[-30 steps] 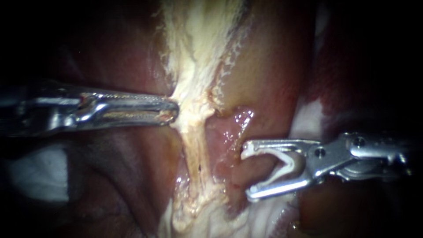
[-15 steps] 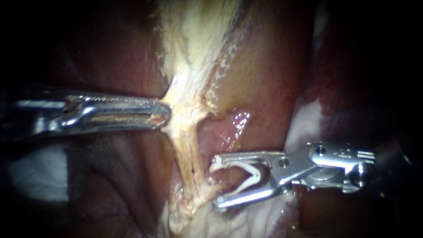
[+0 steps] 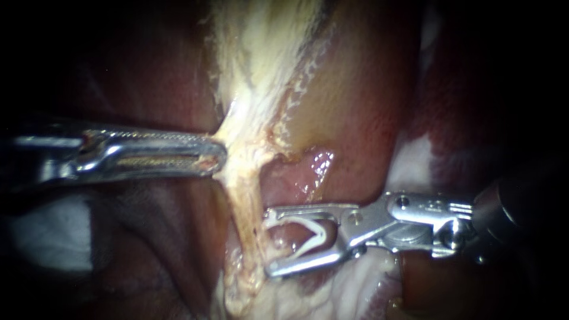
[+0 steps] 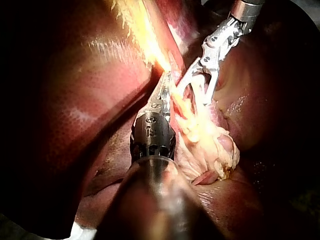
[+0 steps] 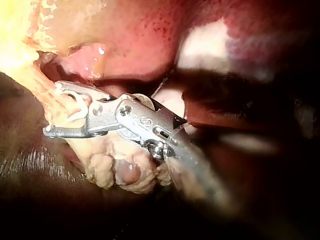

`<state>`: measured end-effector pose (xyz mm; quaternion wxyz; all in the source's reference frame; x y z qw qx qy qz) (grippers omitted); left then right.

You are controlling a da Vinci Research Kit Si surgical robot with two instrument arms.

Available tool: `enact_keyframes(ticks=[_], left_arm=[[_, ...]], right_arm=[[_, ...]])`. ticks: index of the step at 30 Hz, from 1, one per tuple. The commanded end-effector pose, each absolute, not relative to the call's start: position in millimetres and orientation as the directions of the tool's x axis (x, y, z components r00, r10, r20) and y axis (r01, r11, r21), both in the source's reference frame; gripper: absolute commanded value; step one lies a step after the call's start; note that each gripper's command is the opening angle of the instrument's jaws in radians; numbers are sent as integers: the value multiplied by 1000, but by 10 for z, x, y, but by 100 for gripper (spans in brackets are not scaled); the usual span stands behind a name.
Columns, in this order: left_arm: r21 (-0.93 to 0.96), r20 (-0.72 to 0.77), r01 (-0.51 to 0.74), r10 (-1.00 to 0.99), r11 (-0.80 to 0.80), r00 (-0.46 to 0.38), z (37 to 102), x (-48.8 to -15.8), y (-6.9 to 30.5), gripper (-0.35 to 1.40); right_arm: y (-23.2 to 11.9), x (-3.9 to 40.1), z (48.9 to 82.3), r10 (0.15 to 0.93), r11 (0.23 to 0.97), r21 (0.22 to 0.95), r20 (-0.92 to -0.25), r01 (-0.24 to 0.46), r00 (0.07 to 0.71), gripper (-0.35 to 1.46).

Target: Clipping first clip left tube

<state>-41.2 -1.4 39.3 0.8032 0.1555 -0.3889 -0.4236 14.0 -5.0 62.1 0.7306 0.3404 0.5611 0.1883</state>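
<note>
While the tube [image 3: 250, 216] lies only at the mouth of the right instrument [image 3: 268, 243], closing would, in my judgement, catch just its near edge. To do this step well, the instrument should advance until the whole width of the tube is between the jaws, with both tips showing clear beyond its far side. It should meet the tube squarely, not at a slant, and close only then.

The right instrument's jaws stand wide apart. A white V-shaped clip [image 3: 313, 234] is seated between them, its open arms facing the tube. The two tips reach the tube's near side, one higher and one lower along it. In the right wrist view pale tissue lies between the jaws, but I cannot tell whether it reaches the bend of the clip.

The left instrument [image 3: 220, 157] has its jaws together, clamped on pale tissue [image 3: 240, 151] at their tips. That tissue draws to a point toward them, so it appears to be under tension. A steady pull from this side should make the tube easier to enclose.

The tube is a thin, pale yellow, stringy strand with a wet shine. It runs from the tissue held at the left instrument's tips down to the mouth of the right instrument's jaws. Ragged pale fibres cling along it. It looks soft and slight, and could likely tear if dragged sideways.
</note>
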Motion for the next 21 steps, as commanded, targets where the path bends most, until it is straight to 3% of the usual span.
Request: enact_keyframes(ticks=[1, 11, 21], left_arm=[[580, 493, 558, -801, 593, 339, 394, -411, -13, -35], [576, 494, 563, -801, 593, 339, 400, -408, -9, -35], [575, 492, 568, -804, 589, 335, 406, -405, -6, -35]], right_arm=[[-51, 141, 622, 660, 694, 712, -689, 107, 300, 60], [-54, 143, 622, 659, 690, 714, -687, 116, 306, 60], [-52, 135, 596, 662, 684, 718, -684, 127, 306, 60]])
